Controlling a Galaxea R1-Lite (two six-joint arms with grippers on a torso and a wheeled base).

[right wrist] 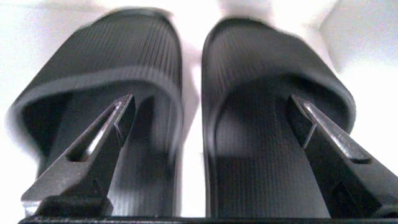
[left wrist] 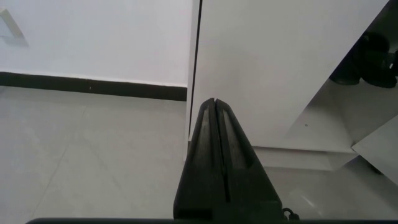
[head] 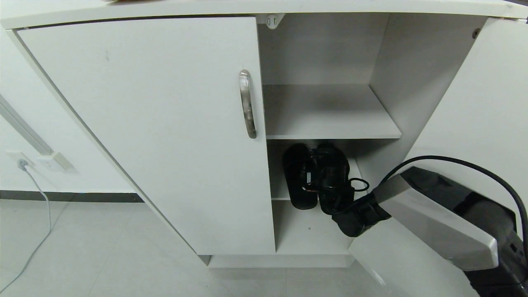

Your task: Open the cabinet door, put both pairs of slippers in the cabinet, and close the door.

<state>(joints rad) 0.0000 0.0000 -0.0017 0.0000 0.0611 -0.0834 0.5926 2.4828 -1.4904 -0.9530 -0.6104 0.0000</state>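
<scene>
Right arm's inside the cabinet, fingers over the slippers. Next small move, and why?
Probably draw the right gripper straight back out: its fingers are spread open over the black slippers, which already lie on the lower shelf, so nothing looks held.

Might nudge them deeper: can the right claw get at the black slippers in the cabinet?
Likely yes: right claw sits open at the black slippers, cabinet door open, nothing between.

slippers [right wrist: 261, 155] cut off at the near ends, far ends blurred. closed left door [head: 156, 123] hides that half of the cabinet [head: 383, 62]. open right door [head: 474, 103] runs out of view.
</scene>
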